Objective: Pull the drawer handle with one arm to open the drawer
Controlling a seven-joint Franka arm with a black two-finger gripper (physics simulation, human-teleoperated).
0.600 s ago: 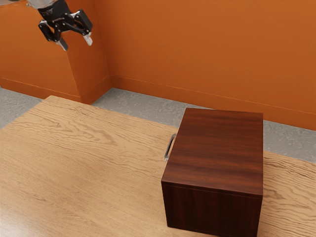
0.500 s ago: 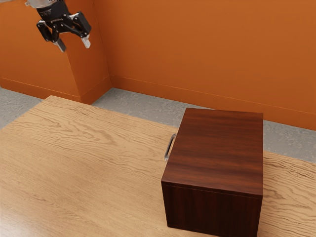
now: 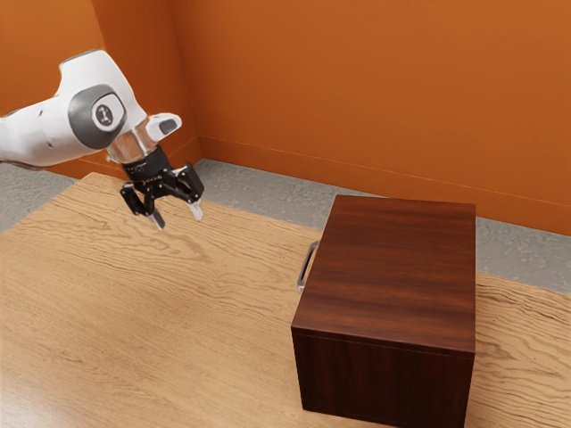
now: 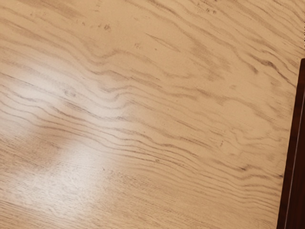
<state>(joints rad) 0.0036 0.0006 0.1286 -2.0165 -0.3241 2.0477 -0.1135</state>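
A dark wooden drawer box (image 3: 388,303) stands on the light wooden table (image 3: 134,303), at the exterior view's right. Its metal handle (image 3: 306,266) sits on the side facing the exterior view's left, and the drawer front lies flush with the box. My gripper (image 3: 177,214) hangs open above the table, well to the left of the handle, holding nothing between its fingers. In the wrist view the table's wood grain (image 4: 133,119) lies beneath my hand, with a dark edge of the box (image 4: 293,171) at one side.
Orange walls (image 3: 357,80) rise behind the table, with a strip of grey floor (image 3: 268,192) between wall and table. Bare tabletop stretches between my gripper and the box.
My gripper has dropped from high at the upper left down close to the table and shifted toward the box. It stays open. The box has not moved.
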